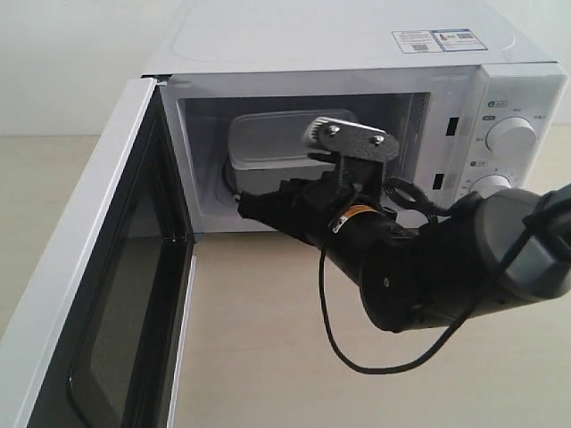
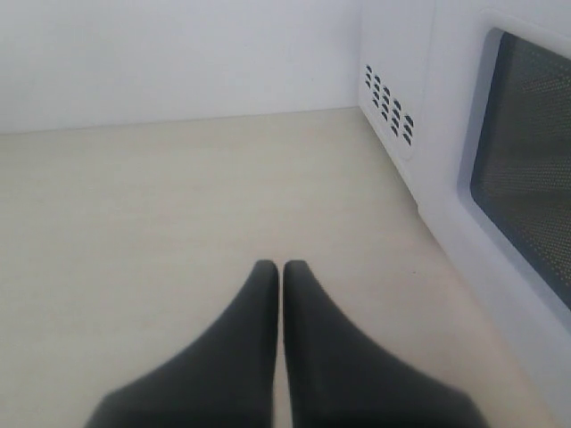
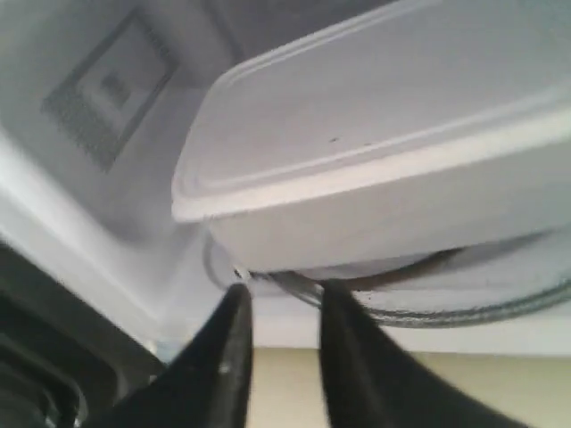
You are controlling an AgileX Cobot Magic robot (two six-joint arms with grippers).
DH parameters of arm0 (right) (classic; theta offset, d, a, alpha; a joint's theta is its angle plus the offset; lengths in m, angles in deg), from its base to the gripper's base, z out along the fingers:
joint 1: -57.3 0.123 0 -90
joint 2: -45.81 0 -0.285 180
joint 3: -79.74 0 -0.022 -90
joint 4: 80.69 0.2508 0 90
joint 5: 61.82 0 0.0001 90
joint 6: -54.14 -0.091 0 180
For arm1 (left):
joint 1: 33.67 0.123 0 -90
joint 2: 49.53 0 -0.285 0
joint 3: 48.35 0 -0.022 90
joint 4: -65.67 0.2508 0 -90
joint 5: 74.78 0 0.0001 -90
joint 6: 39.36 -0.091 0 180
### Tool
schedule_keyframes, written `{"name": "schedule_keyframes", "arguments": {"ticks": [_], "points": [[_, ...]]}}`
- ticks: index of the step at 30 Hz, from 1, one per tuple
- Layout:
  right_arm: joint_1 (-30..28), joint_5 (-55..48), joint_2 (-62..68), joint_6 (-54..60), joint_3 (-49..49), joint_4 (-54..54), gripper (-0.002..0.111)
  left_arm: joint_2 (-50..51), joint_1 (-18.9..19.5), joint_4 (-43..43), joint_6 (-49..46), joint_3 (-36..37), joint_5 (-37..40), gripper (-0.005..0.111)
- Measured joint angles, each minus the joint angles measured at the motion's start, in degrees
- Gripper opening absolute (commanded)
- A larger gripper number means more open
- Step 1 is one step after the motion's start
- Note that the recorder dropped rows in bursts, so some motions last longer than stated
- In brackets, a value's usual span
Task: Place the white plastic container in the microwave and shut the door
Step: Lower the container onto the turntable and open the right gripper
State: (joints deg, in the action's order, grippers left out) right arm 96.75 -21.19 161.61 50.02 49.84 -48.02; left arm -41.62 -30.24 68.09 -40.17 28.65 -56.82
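The microwave (image 1: 357, 53) stands with its door (image 1: 98, 267) swung wide open to the left. Inside it, the white plastic container (image 1: 272, 143) rests on the glass turntable (image 3: 464, 308), lid on. My right gripper (image 1: 252, 207) is at the mouth of the cavity, just in front of and below the container (image 3: 384, 134). In the right wrist view its jaws (image 3: 284, 294) stand apart with nothing between them, free of the box. My left gripper (image 2: 282, 267) is shut and empty, low over the table beside the door's outer face (image 2: 464, 187).
Two round dials (image 1: 510, 134) sit on the microwave's right panel. A black cable (image 1: 357, 361) loops down from the right arm over the beige table (image 1: 259, 339). Vent slots (image 2: 388, 102) mark the microwave's side wall. The open door takes up the left foreground.
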Motion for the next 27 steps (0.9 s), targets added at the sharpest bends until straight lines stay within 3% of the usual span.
{"name": "schedule_keyframes", "arguments": {"ticks": [3, 7, 27], "points": [[0.0, 0.1, 0.6, 10.6, -0.1, -1.1, 0.0, 0.0, 0.0, 0.0, 0.0, 0.0, 0.0, 0.004], [0.0, 4.6, 3.5, 16.3, -0.1, -1.6, 0.0, 0.0, 0.0, 0.0, 0.0, 0.0, 0.0, 0.004], [-0.8, 9.9, 15.0, 19.7, 11.5, -3.7, 0.0, 0.0, 0.0, 0.0, 0.0, 0.0, 0.0, 0.004]]}}
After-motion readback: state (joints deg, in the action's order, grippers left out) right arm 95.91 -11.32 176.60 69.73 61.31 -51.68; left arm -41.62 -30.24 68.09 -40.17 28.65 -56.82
